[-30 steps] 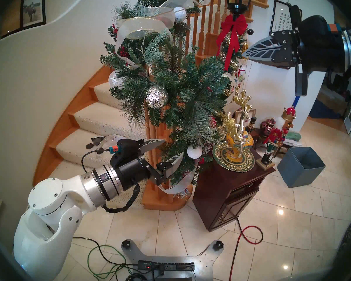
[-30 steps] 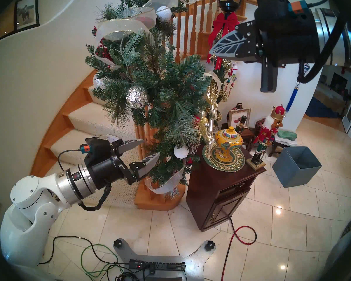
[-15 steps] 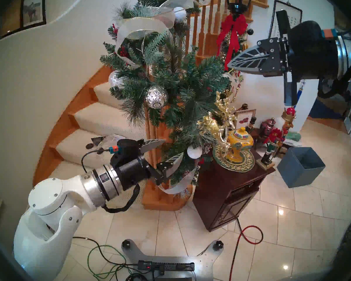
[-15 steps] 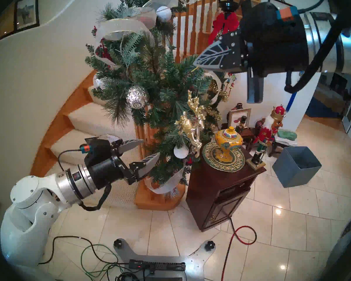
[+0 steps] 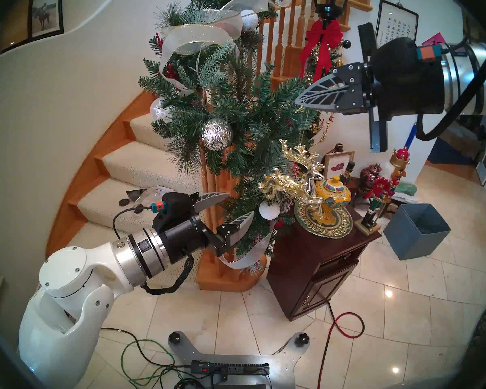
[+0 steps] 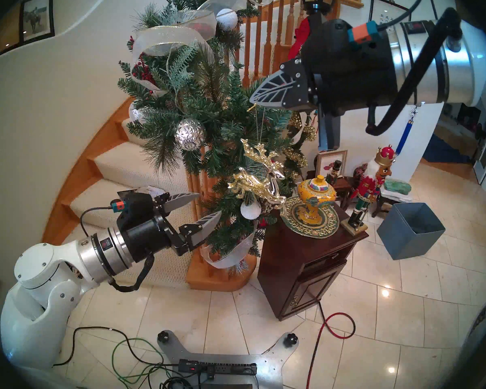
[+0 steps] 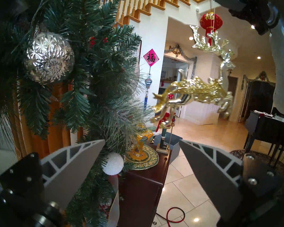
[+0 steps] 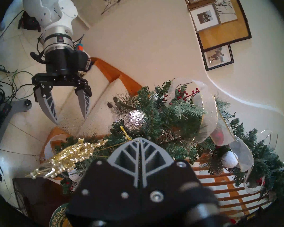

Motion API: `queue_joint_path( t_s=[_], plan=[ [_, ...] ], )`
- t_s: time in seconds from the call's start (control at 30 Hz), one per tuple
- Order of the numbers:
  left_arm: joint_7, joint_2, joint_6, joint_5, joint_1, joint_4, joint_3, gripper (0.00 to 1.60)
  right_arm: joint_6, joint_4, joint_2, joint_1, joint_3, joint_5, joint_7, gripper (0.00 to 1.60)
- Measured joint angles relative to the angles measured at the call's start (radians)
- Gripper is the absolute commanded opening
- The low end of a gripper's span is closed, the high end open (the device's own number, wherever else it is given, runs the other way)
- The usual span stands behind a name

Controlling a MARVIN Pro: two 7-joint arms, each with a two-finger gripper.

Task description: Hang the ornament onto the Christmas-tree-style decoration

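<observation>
The gold-and-silver reindeer ornament (image 5: 289, 180) hangs on a thin thread from my right gripper (image 5: 296, 100), which is shut on the thread's top. The reindeer hangs level, in front of the lower right branches of the green garland (image 5: 236, 107) with silver ribbon. I cannot tell if it touches the needles. It also shows in the left wrist view (image 7: 200, 89) and the right wrist view (image 8: 67, 157). My right gripper's tip is at the garland's right edge. My left gripper (image 5: 240, 203) is open and empty, low at the garland's left side, by a white snowy ball (image 5: 269, 210).
A silver faceted ball (image 5: 217, 134) hangs mid-garland. Under the reindeer stands a dark wooden cabinet (image 5: 320, 253) with a yellow jar (image 5: 331, 196) and a nutcracker (image 5: 376, 200). A grey-blue box (image 5: 415, 231) sits on the floor to the right. Smaller greenery with a red bow (image 5: 321, 48) hangs behind.
My right gripper has moved left to the garland's edge. The reindeer came with it, swinging left and turning from end-on to side-on. The left arm has not moved.
</observation>
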Motion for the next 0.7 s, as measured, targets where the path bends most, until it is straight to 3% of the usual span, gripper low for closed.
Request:
queue_joint_path(
  t_s=[0.37,0.7],
  plan=[
    [0.0,0.0,0.0,0.0,0.0,0.0,0.0,1.6,0.023,0.028,-0.051,0.112,-0.15,-0.087,-0.005,0.0],
    [0.0,0.0,0.0,0.0,0.0,0.0,0.0,1.6,0.039,0.06,-0.08,0.162,-0.222,-0.164,-0.011,0.0]
  ],
)
